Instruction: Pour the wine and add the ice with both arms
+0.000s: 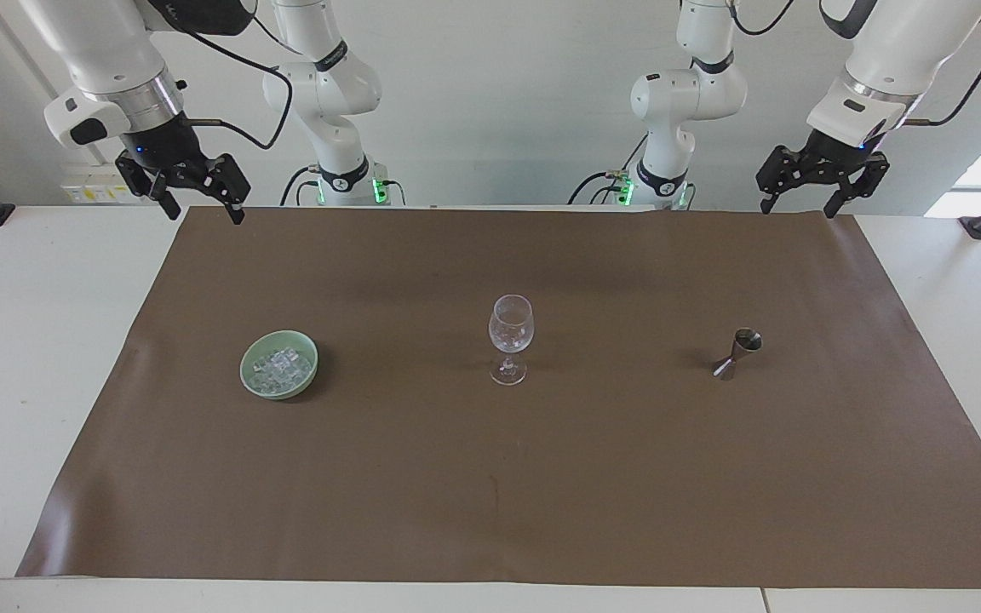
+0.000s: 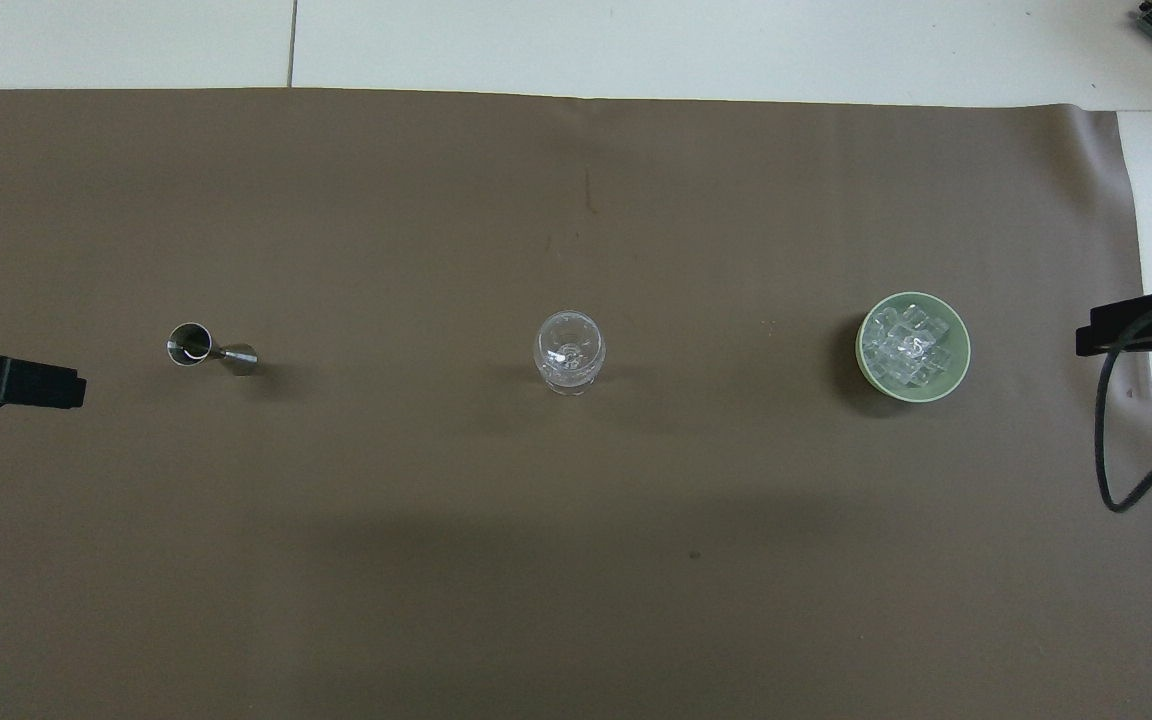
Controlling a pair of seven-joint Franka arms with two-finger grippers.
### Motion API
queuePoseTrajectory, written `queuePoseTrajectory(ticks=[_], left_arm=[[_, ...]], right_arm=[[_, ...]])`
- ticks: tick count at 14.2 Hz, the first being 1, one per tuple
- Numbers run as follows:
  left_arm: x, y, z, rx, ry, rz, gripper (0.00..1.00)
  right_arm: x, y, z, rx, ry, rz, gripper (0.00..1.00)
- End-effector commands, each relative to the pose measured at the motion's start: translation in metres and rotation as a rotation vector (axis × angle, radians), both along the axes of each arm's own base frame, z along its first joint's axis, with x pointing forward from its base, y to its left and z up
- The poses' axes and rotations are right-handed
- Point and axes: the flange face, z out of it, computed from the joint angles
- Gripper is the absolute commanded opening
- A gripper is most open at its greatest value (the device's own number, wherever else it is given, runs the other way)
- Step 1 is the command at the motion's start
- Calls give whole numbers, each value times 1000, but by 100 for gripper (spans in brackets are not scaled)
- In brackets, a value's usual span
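Left gripper [image 1: 799, 204] hangs wide, empty, at the mat's [image 1: 542, 477] one o'clock corner; right gripper [image 1: 201, 211] likewise at eleven; jigger [image 1: 737, 353], wine glass [image 1: 510, 349], ice [image 1: 279, 368] bowl [image 1: 252, 379] stand between.

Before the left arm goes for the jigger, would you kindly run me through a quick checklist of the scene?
1. Jigger upright on the mat, nothing beside it: ok.
2. Left gripper jaws open, holding nothing: ok.
3. Right gripper jaws open, raised over the mat's corner, waiting: ok.
4. Wine glass upright, between jigger and bowl: ok.
5. Ice heaped in the bowl: ok.
6. Wine in the jigger: cannot tell.
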Motion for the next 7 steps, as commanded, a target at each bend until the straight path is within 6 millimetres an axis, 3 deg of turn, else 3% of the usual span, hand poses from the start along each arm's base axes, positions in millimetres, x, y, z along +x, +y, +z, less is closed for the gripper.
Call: queuePoseTrajectory(ticks=[1, 4, 7], left_arm=[[9, 6, -11, -44, 11, 23, 100], [42, 23, -18, -87, 27, 64, 100], [66, 52, -41, -153, 57, 136, 100]], right_arm=[[-6, -2, -1, -13, -9, 9, 100], [-7, -2, 0, -11, -3, 13, 100], [-8, -1, 0, -3, 5, 16, 100]])
